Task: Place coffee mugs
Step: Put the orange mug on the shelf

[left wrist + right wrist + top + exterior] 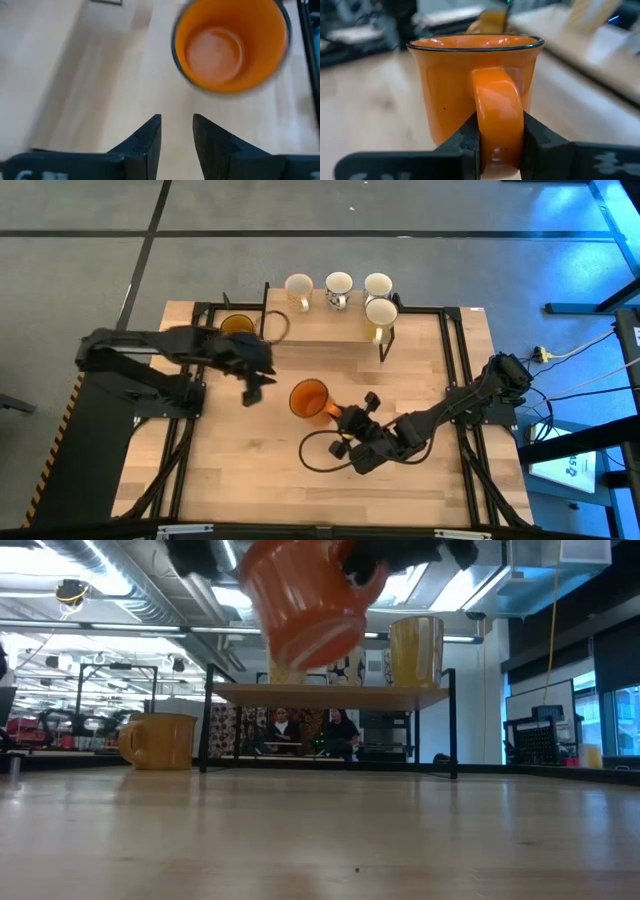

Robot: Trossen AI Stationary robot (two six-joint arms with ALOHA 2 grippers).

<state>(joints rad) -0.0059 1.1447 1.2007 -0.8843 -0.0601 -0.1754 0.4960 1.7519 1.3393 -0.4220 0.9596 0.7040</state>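
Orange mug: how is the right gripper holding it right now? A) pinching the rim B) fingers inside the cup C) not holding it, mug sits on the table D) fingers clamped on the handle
D. In the right wrist view the right gripper has its two fingers pressed on either side of the orange mug's handle, and the low view shows the mug lifted clear of the table.
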